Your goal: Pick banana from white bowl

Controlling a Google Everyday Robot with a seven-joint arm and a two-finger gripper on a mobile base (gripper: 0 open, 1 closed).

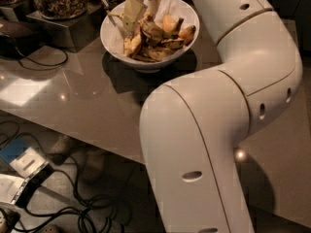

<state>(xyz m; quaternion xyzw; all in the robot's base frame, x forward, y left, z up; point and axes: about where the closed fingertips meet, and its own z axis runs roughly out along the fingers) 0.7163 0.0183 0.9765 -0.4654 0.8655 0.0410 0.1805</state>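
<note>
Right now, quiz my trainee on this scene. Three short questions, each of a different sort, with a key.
1. True or false: the white bowl on the table is empty.
2. Where is the gripper? A. at the bowl, right over its fruit pieces; B. down at the floor; C. past the table's near edge.
3. Name the container up and to the left of the bowl in the picture.
Key: 1 false, it holds fruit pieces; 2 A; 3 glass jar of nuts.
</note>
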